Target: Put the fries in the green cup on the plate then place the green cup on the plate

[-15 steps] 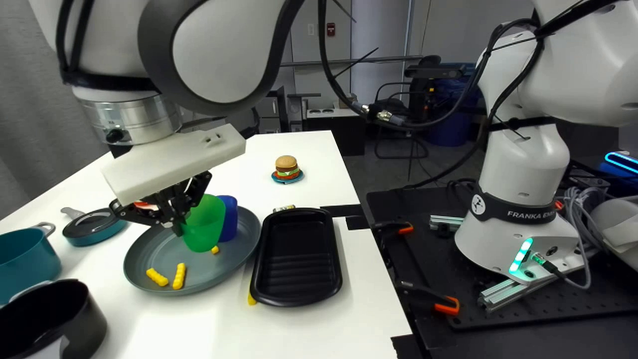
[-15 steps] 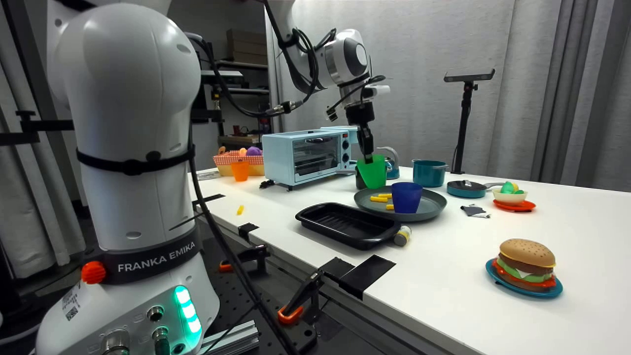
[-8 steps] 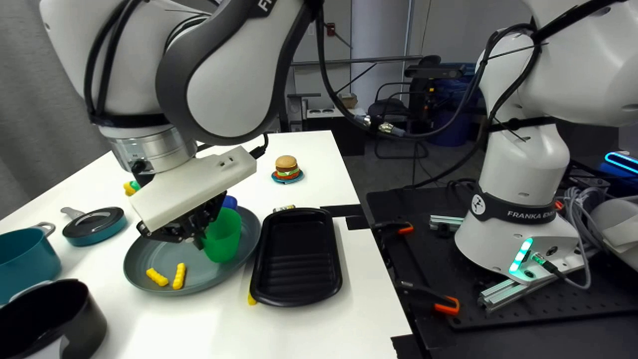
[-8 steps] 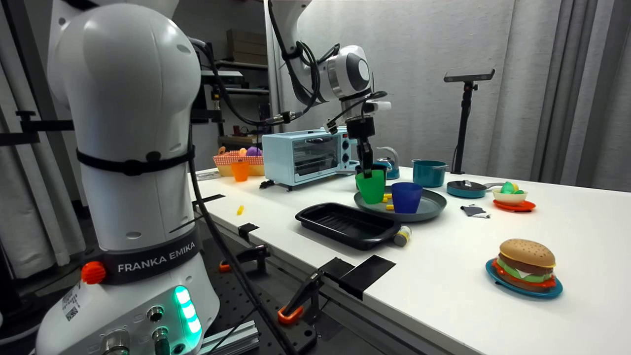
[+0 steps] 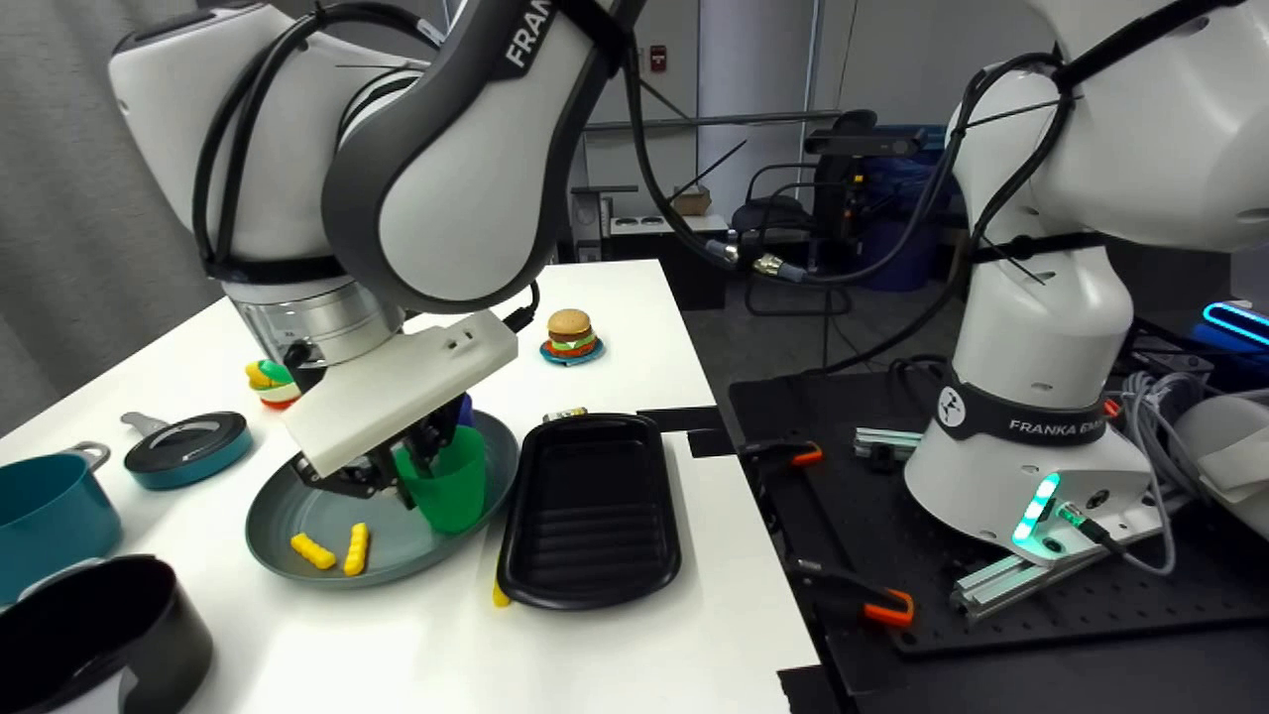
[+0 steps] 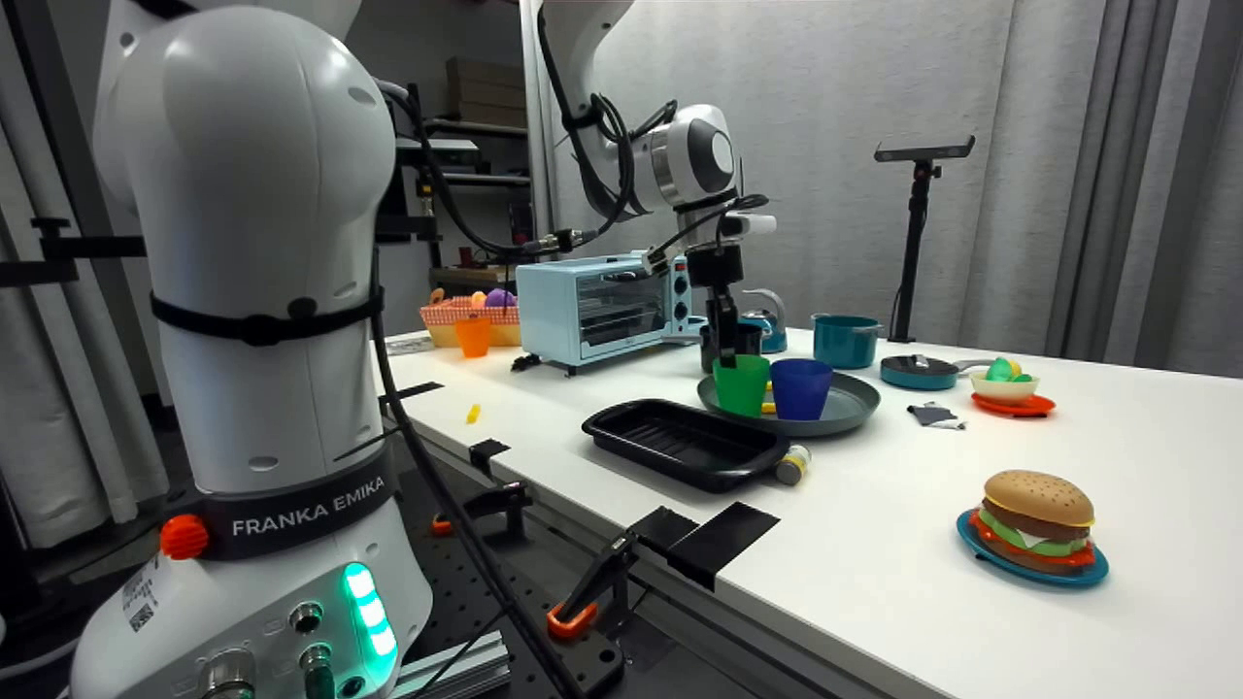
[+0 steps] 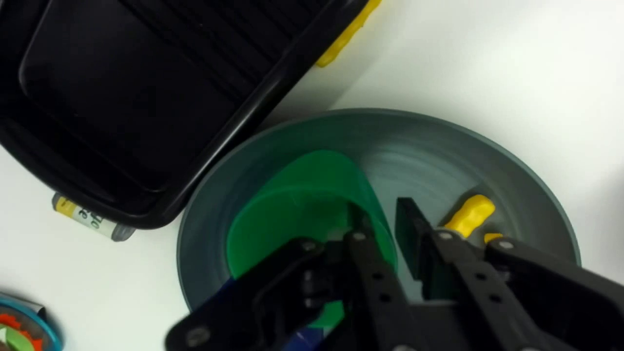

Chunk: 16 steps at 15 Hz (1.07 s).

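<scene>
The bright green cup [image 5: 458, 491] stands upright on the grey-blue plate [image 5: 283, 516]. It also shows in the other views [image 6: 742, 390] [image 7: 297, 214]. My gripper [image 7: 382, 214] is open astride the cup's rim, one finger inside and one outside, with a gap between the outer finger and the wall. Two yellow fries [image 5: 313, 551] [image 5: 357, 548] lie on the plate beside the cup. A fry [image 6: 769, 408] shows behind the cups in an exterior view. Another fry [image 7: 341, 44] lies on the table against the black tray. I see no fry inside the cup; part of its inside is hidden.
The dark blue cup [image 6: 802, 390] stands on the plate close beside the green cup. The black ridged tray [image 5: 590, 516] is beside the plate, with a small can [image 6: 792, 466] at its end. A loose fry [image 6: 473, 414] lies farther along the table. Pots [image 5: 55, 511] stand nearby.
The green cup was tilted in the gripper above the plate. It has come down, moved toward the tray side, and now stands upright. The gripper has opened around its rim.
</scene>
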Tool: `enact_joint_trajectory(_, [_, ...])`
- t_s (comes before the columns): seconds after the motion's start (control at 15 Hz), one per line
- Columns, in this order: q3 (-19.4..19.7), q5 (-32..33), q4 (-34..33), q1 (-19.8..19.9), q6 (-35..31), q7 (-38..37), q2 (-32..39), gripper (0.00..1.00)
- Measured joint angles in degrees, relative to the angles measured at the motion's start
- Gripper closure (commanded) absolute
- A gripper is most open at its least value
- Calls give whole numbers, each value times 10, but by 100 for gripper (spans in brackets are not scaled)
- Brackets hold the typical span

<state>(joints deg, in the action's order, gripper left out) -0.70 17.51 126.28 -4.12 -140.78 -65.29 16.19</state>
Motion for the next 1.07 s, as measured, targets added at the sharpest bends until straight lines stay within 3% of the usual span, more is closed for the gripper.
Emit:
enact_joint_trajectory(0.33, [3,0,0,0,0,2,3,10])
enact_joint_trajectory(0.47, [4,0,-1,0,0,3,3,0])
enact_joint_trajectory(1.07, [10,4,-6,-9,2,47,-35,0])
